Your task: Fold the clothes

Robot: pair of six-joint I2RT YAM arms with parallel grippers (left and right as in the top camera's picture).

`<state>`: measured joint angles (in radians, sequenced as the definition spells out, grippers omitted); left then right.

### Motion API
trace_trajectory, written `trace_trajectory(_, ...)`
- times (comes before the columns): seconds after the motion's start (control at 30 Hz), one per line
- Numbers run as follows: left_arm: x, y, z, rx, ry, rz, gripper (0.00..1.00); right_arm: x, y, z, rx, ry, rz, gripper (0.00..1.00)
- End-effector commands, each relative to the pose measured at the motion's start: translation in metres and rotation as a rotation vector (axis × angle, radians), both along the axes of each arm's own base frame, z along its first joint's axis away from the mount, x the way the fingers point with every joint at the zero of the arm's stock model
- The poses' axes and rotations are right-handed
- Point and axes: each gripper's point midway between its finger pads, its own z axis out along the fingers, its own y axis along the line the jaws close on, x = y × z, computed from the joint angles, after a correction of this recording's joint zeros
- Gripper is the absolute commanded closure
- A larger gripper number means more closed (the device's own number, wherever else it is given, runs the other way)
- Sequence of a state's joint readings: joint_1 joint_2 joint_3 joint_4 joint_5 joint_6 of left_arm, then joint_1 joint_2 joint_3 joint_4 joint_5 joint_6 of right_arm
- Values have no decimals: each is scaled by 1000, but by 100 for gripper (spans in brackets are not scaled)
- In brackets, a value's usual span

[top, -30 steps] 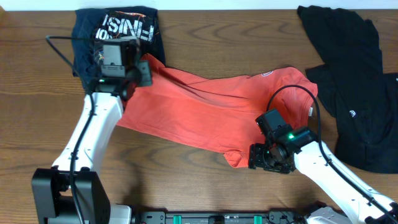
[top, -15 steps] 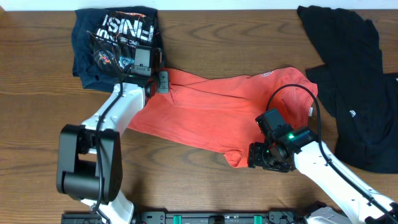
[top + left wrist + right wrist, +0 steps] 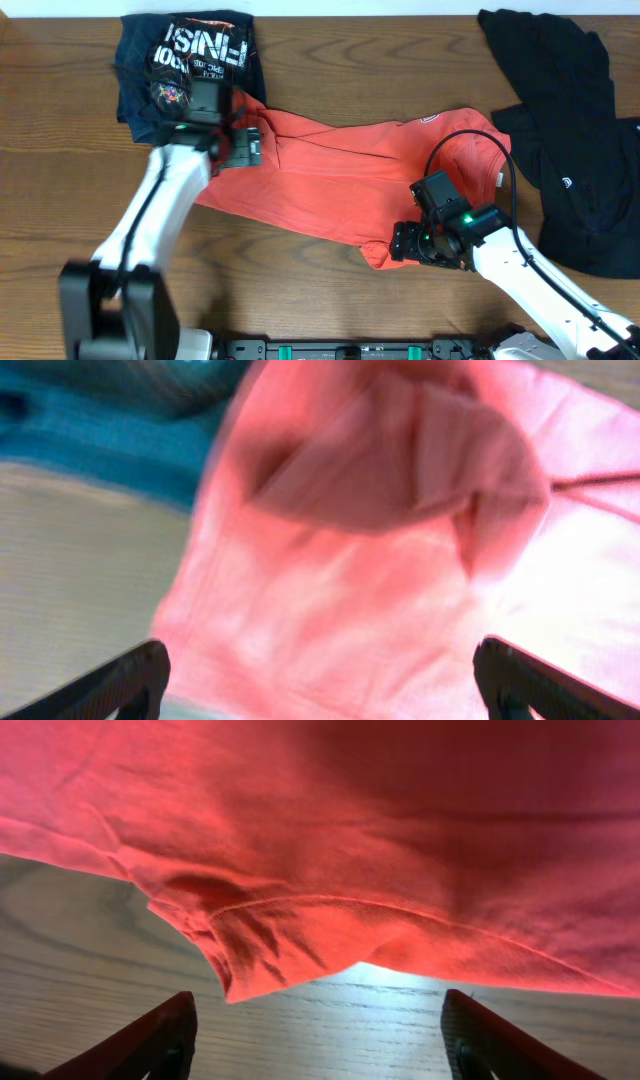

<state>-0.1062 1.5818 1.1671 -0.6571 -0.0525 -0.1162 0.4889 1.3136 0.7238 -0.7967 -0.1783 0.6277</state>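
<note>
At the table's middle, the coral-red T-shirt (image 3: 340,175) could bunch if pinched at its curled lower hem, since only one layer would drag. It lies rumpled, slanted, unfolded. Both claws gape wide and empty: the right gripper (image 3: 320,1030) is just off that hem, and the left gripper (image 3: 320,680) hangs over the upper-left edge beside a folded dark shirt (image 3: 190,60).

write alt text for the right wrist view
A coral-red T-shirt fills the upper frame, its rumpled corner and hem lying on a wooden table. The right gripper is open, its dark fingers at the bottom corners, holding nothing.
</note>
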Motion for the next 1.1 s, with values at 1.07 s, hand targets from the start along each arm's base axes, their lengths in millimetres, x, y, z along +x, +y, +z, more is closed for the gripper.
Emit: trace_trajectory(1.07, -66, 70, -114, -68, 482, 197, 37, 1, 3, 1, 6, -22, 67, 23)
